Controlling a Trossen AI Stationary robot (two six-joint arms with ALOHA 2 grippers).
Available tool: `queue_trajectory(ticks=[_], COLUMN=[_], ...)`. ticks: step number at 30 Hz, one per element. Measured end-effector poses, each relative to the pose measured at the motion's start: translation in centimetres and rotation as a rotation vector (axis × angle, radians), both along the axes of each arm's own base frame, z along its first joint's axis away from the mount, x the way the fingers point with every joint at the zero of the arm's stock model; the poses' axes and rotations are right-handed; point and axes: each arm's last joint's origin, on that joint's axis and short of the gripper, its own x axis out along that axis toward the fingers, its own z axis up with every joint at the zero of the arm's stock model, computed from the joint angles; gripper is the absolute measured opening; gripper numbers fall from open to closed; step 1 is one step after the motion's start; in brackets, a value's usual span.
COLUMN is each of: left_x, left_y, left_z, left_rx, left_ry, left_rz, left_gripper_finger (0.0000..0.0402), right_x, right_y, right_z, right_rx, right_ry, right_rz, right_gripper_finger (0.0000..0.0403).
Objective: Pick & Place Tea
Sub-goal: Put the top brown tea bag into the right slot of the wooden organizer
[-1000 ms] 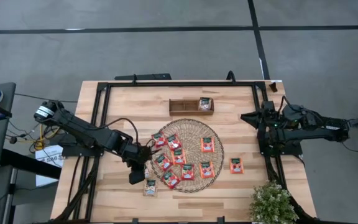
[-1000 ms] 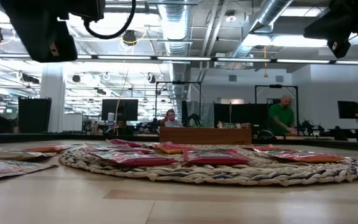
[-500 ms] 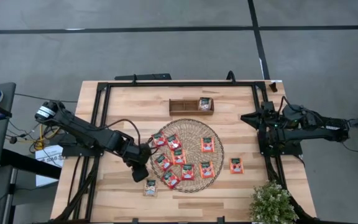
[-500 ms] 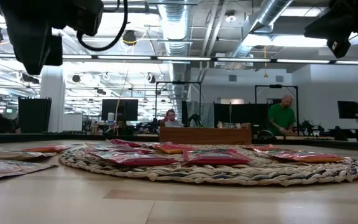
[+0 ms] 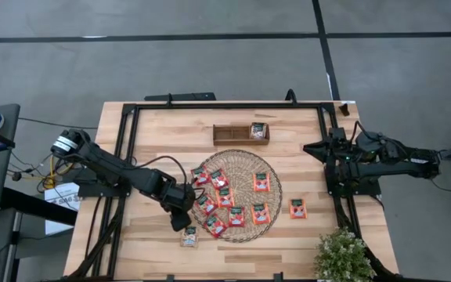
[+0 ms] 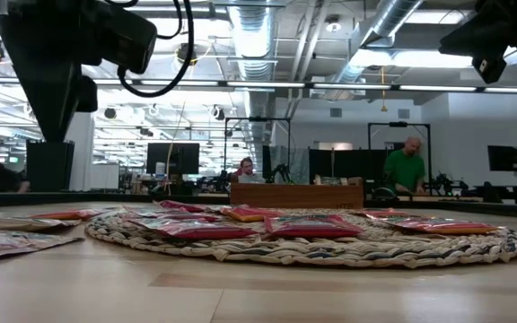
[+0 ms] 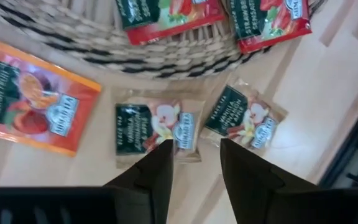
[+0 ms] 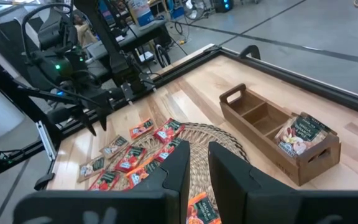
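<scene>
Hovering low over the wooden table (image 5: 304,137), the left gripper (image 5: 185,220) is sitting at the lower left edge of the round woven mat (image 5: 272,171), jaws apart with nothing between them, probably lining up on the two pale tea sachets (image 7: 157,125) lying just off the mat. Most red sachets (image 5: 236,216) are spread across the mat; one pale sachet (image 5: 257,130) is resting in the wooden tray's (image 5: 229,135) right compartment. The right gripper (image 5: 325,149) is waiting at the right edge, fingers slightly apart, empty.
</scene>
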Motion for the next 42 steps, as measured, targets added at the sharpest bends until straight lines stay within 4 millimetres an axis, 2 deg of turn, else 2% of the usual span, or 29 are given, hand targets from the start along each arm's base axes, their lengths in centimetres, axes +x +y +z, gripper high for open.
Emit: queue_trajectory(ticks=[24,42], left_x=[0.0,0.0], left_y=[-1.0,-0.8], left_z=[-3.8,-3.9], left_rx=[0.152,0.206], left_ry=[0.176,0.167], left_rz=[-0.101,-0.088], left_gripper_finger=[0.0124,0.0124], right_x=[0.0,0.0], right_y=[0.0,0.0], right_z=[-0.1,-0.1], right_rx=[0.000,0.000], right_ry=[0.009,0.009], right_rz=[0.000,0.000], right_gripper_finger=[0.0052,0.0052])
